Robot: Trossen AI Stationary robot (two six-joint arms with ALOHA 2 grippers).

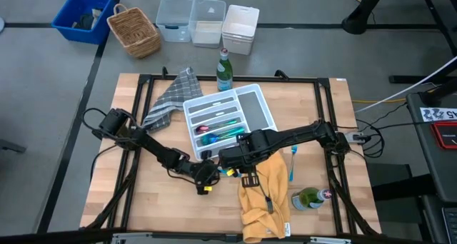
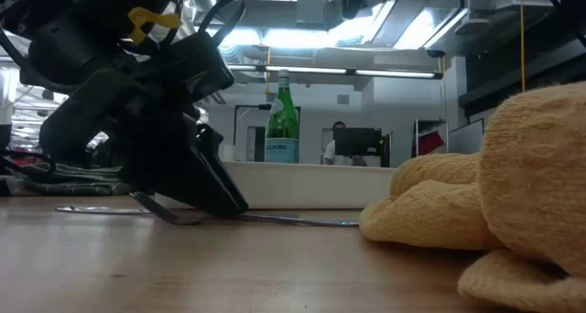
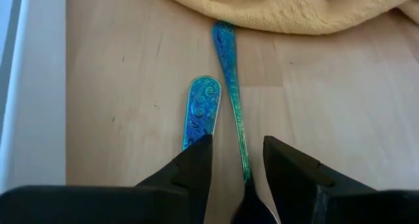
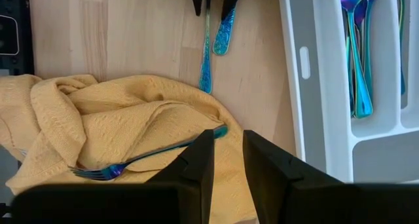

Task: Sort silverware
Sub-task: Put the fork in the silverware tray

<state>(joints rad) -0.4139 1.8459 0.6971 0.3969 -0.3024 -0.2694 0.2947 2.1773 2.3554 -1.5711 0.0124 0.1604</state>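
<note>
A wooden table (image 1: 143,194) is seen from above, with a white divided tray (image 1: 264,108) near its middle already holding several blue pieces. Just beside the tray's near edge, the left claw (image 3: 237,160) is lowered to the table with its fingers parted around the long blue handle (image 3: 229,67) of one piece of silverware; nothing is gripped yet. A second, shorter blue handle (image 3: 201,109) lies just beside it, partly under one finger. The far end of the long handle touches a yellow towel (image 4: 98,119).

The right claw (image 4: 228,160) is held above that towel, its fingers slightly apart and empty, over a blue fork (image 4: 131,162) resting on the cloth. Another blue piece (image 1: 291,164) lies on the table past the towel.

For a clean pick, the left fingers would best be closed on the long handle alone, the neighbouring handle being kept out of the pinch, and the piece lifted straight up before being carried to the matching tray compartment.
</note>
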